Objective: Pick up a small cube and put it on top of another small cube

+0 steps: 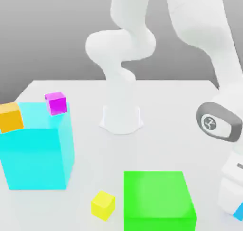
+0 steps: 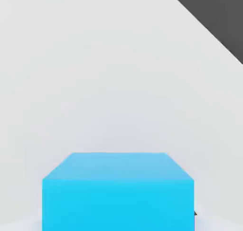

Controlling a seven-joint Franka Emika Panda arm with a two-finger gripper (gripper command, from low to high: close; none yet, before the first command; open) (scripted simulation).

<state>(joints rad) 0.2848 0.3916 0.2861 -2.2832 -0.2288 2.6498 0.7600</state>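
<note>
At the exterior view's lower right, pincer closed around small sky-blue cube, on white table.

Arm low, pincer seemingly clamped

Small cube: plain sky-blue, no pattern. Second small cube: magenta-purple, plain. Big block: cyan, top paler than its sides. Small orange cube. Small yellow cube, unmarked. Large green block, bright, plain. Surface: pale grey-white. Arm: white, with a grey-ringed wrist joint. Backdrop grey.
</note>
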